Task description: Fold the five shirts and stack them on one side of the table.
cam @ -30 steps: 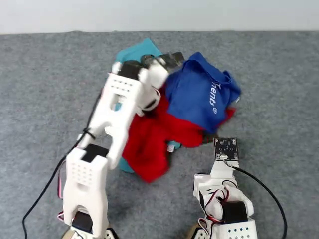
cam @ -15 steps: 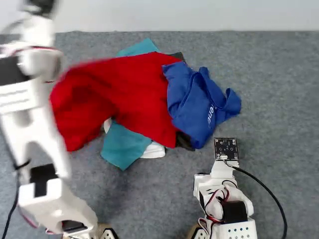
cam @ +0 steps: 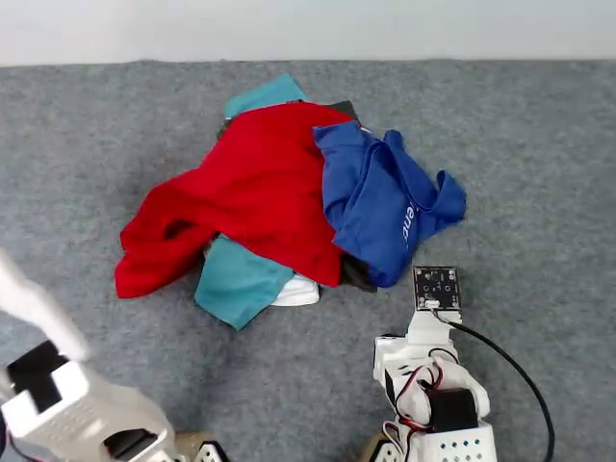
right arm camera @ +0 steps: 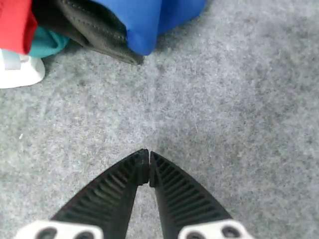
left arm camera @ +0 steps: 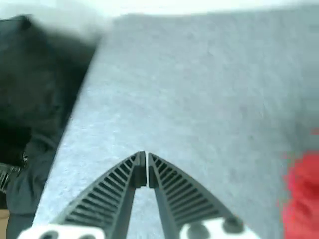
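A heap of shirts lies mid-table in the high view: a red shirt (cam: 245, 197) spread over the left of the heap, a blue shirt (cam: 385, 202) on the right, a teal one (cam: 236, 279) sticking out underneath, a white one (cam: 300, 289) and a black one (cam: 354, 274) at the front edge. My left gripper (left arm camera: 146, 167) is shut and empty above bare carpet, with a bit of red shirt (left arm camera: 301, 199) off to one side. My right gripper (right arm camera: 149, 168) is shut and empty on the carpet just short of the blue shirt (right arm camera: 149, 20) and black shirt (right arm camera: 99, 35).
Grey carpet (cam: 520, 144) covers the table, with open room to the left and right of the heap. The right arm's base (cam: 433, 395) sits at the front edge. The left arm's base (cam: 67, 414) is at the front left corner. A dark cloth (left arm camera: 35, 99) hangs beyond the table's edge.
The left arm pulled the red shirt up and leftward out of the heap, let it drop spread over the pile's left side, and swung back to the front left corner. The right arm stayed still.
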